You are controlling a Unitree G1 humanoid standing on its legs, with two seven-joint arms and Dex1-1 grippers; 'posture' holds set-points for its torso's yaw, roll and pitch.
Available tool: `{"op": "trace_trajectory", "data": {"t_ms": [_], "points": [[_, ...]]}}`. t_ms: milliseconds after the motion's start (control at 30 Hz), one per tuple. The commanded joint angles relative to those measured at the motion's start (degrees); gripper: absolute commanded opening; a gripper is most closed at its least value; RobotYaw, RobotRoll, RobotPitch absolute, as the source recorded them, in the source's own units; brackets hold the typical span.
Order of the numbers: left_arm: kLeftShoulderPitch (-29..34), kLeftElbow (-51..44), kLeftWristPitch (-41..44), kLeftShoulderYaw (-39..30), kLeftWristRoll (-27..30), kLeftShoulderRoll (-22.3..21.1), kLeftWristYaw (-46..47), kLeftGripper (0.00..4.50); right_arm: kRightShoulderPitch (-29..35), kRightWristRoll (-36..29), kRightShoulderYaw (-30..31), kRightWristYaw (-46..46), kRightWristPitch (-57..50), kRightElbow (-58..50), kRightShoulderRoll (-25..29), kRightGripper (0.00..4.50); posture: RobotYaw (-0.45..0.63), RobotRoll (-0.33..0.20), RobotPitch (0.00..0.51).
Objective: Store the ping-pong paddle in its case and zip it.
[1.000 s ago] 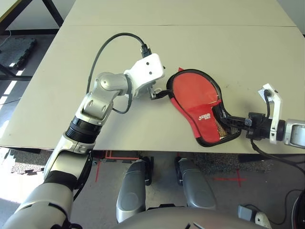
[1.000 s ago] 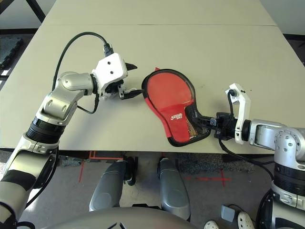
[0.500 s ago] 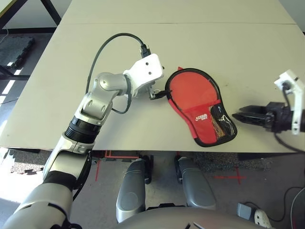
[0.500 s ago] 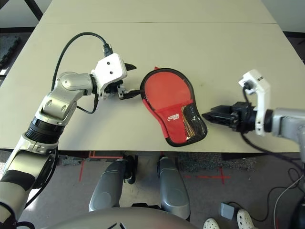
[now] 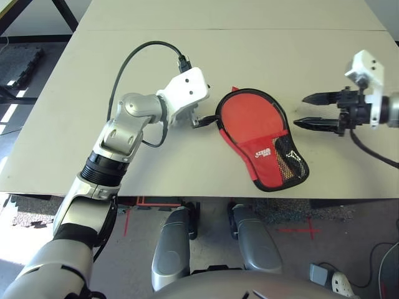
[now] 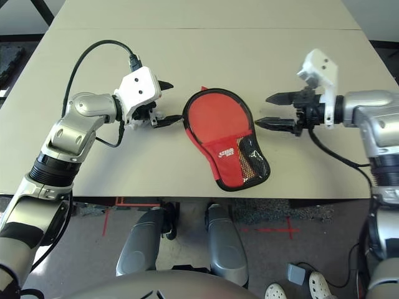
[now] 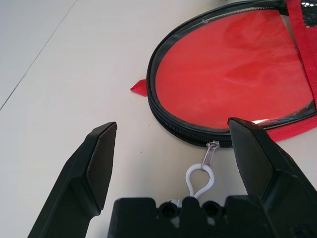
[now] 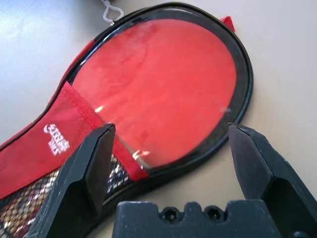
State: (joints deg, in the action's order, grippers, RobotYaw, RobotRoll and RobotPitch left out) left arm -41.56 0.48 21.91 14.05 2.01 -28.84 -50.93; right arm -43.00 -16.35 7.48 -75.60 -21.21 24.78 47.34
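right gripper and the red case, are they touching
Apart. In the left eye view the right gripper, fingers spread open, hangs to the right of the case with bare table between its fingertips and the case's black edge.

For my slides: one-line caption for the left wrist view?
Open left gripper facing the zipped red case, its white zip-pull loop lying between the fingers.

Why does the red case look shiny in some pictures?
Left wrist view: a white glare streak sits on the case near its black zip edge. Right wrist view: small bright glints on its red face, and the logo end looks blurry. Eye views: no glare, soft shadows under it.
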Motion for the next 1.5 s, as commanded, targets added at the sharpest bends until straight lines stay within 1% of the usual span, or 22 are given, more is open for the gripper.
{"op": "trace_trajectory", "data": {"t_ms": [33,133,267,433,500,567,700,833,967,1067,1167,1400,1500], "points": [[0.91,-1.80,1.74,-1.25,0.35,-1.66,-0.09,4.50,-2.46,3.77,2.19,-0.81,4.10,5.98,-2.75,4.46,-0.03,0.000,0.249],[0.75,-2.52,3.13,-2.57,0.77,-3.20,-0.27,4.50,-4.00,6.51,3.01,0.26,6.67,10.08,-5.71,4.46,-0.02,0.000,0.251],[0.49,-3.90,5.77,-5.09,2.11,-5.63,-1.02,4.50,-4.11,9.47,4.03,0.95,8.94,13.29,-8.08,4.46,-0.01,0.000,0.252],[0.49,-3.85,8.05,-7.20,3.06,-9.64,-1.73,4.50,-2.56,11.86,5.00,1.33,10.29,14.08,-9.70,4.46,0.00,0.000,0.250],[0.92,-3.38,9.74,-7.29,2.66,-11.42,-1.77,4.50,-1.78,12.27,5.04,1.33,10.29,13.76,-10.12,4.46,0.00,0.000,0.249],[1.32,-3.27,11.01,-6.99,2.64,-12.32,-1.82,4.50,-1.34,12.53,4.92,1.30,10.25,13.35,-10.28,4.46,0.00,0.000,0.248],[2.20,-3.67,13.57,-5.83,2.42,-12.99,-1.54,4.50,-0.76,12.85,4.76,1.41,10.26,12.69,-10.29,4.46,0.00,0.000,0.246],[2.96,-3.79,15.94,-4.50,2.65,-11.97,-1.39,4.50,-0.24,13.09,4.74,1.86,10.13,12.04,-10.14,4.46,-0.01,0.000,0.245],[3.36,-2.77,17.43,-2.33,1.46,-11.48,-0.90,4.50,0.37,13.35,4.70,2.48,10.16,11.38,-9.98,4.46,-0.02,0.000,0.244],[3.27,-2.57,18.86,-1.76,1.91,-10.90,-0.79,4.50,0.86,13.31,4.56,2.91,9.93,10.62,-9.86,4.46,-0.02,0.000,0.243],[3.46,-3.10,20.54,-1.13,2.72,-10.52,-1.59,3.90,1.29,13.38,4.35,3.31,9.87,10.23,-9.81,4.50,-0.03,0.000,0.244],[4.32,-4.98,23.24,0.49,3.79,-11.30,-4.24,1.30,2.21,13.43,4.09,4.24,9.25,8.88,-9.84,4.50,-0.03,0.000,0.248],[4.29,-5.47,23.09,0.64,3.78,-11.77,-5.21,0.31,2.50,13.51,4.03,4.58,9.27,8.81,-9.90,4.50,-0.03,0.000,0.249]]}}
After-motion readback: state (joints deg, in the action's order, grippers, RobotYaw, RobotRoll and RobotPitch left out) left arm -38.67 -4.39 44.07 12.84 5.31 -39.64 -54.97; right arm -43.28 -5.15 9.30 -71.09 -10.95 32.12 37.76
